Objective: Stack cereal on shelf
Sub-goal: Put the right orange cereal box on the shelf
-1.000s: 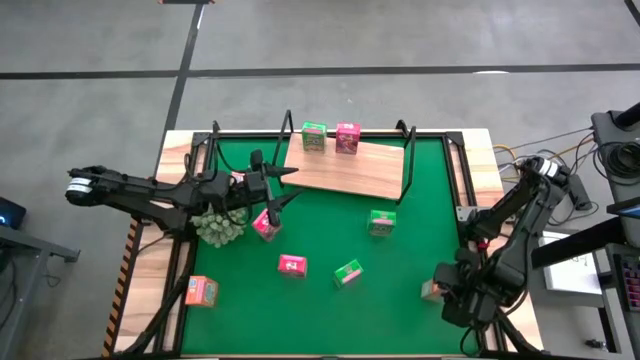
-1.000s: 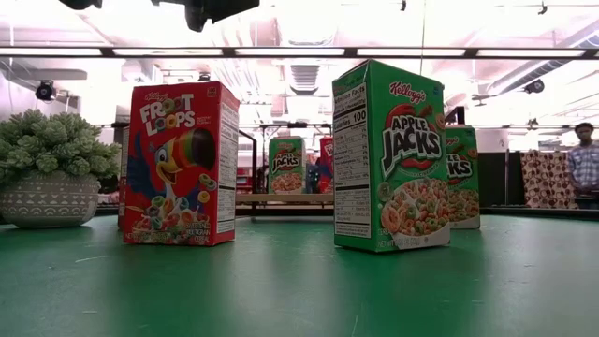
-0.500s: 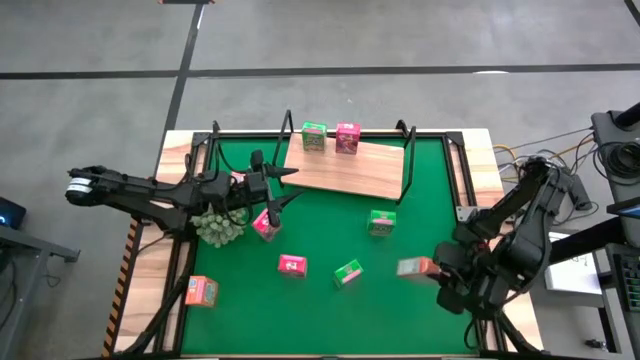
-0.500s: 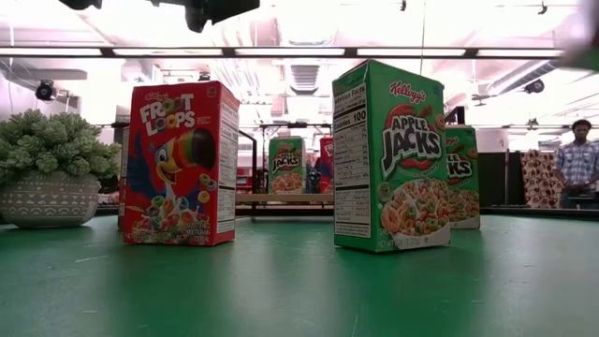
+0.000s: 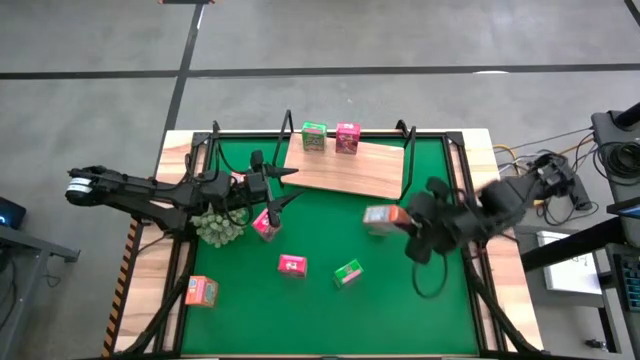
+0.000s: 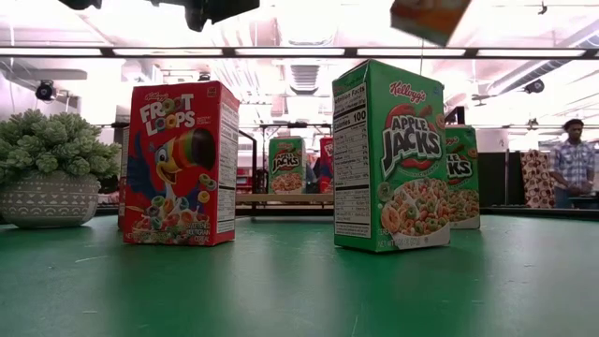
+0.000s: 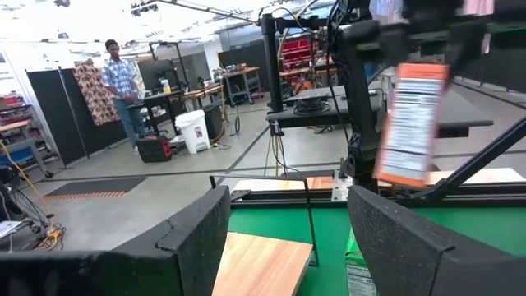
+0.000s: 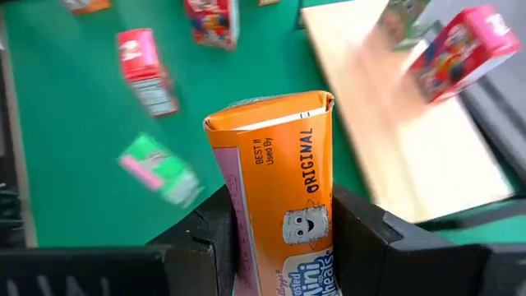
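Observation:
My right gripper (image 5: 392, 220) is shut on an orange cereal box (image 8: 279, 189), held high over the mat's right half. The box also shows in the high view (image 5: 379, 218) and at the top of the low view (image 6: 429, 17). The wooden shelf board (image 5: 345, 168) lies at the far middle, with a green box (image 5: 314, 136) and a pink-red box (image 5: 348, 138) standing on its far edge. My left gripper (image 5: 285, 185) hovers open and empty beside the board's left end. Loose boxes stand on the mat: pink-red (image 5: 266, 222), pink-red (image 5: 292, 265), green (image 5: 348, 272), orange (image 5: 201, 291). My right gripper pinches the orange box between its two fingers (image 8: 362, 230), on two opposite sides of the box's nearer half (image 8: 246, 247). The fingers come from the table's right. The box's free end (image 8: 271, 111) points away from the wrist. The box is lifted clear of the mat.
A grey-green spiky plant in a pot (image 5: 222, 225) stands under my left arm. Black wire uprights (image 5: 406, 160) stand at both ends of the board. A green box (image 6: 463, 178) stands on the mat below the carried box. A person (image 6: 566, 173) is in the room behind.
My right gripper has lifted the orange box off the mat's near right corner. It has carried the box up and toward the far left, toward the shelf, and the box has turned on the way. My left arm has kept still.

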Tool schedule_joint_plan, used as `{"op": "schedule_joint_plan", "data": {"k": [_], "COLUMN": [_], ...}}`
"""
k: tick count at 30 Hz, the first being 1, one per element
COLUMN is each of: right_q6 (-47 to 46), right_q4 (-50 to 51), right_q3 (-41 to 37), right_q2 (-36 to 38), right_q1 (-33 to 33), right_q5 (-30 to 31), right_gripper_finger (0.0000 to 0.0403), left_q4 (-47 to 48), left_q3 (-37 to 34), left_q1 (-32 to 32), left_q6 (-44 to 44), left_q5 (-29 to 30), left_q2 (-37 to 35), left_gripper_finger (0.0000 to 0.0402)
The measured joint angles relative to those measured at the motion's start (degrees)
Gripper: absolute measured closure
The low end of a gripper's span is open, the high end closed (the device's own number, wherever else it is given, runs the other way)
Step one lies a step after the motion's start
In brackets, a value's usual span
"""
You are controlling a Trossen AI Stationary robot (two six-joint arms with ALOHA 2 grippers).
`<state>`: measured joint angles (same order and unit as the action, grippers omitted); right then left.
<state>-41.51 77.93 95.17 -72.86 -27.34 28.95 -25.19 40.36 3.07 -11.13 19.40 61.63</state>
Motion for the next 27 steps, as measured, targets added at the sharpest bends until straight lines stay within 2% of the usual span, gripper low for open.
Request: {"op": "schedule_joint_plan", "data": {"k": [11, 16, 19, 23, 27], "right_q6": [27.0, 37.2, 43.0, 50.2, 56.5], "right_q4": [-1.3, -5.6, -7.3, -7.5, -7.0], "right_q3": [2.6, 1.8, 1.8, 1.7, 1.7], "right_q2": [0.0, -0.6, -2.2, -5.8, -9.9], "right_q1": [25.6, 36.4, 42.0, 47.9, 53.4], "right_q5": [-8.5, -13.1, -16.0, -16.3, -23.0], "right_gripper_finger": [0.0264, 0.0264, 0.0264, 0.0264, 0.0264], "left_q4": [0.0, 0.0, 0.0, 0.0, 0.0], "left_q3": [0.0, 0.0, 0.0, 0.0, 0.0], "left_q1": [0.0, 0.0, 0.0, 0.0, 0.0], "left_q6": [-0.2, -0.2, -0.2, -0.4, -0.4], "left_q5": [0.0, 0.0, 0.0, 0.0, 0.0], "left_q2": [0.0, 0.0, 0.0, 0.0, 0.0], "left_gripper_finger": [0.0171, 0.0171, 0.0171, 0.0171, 0.0171]}}
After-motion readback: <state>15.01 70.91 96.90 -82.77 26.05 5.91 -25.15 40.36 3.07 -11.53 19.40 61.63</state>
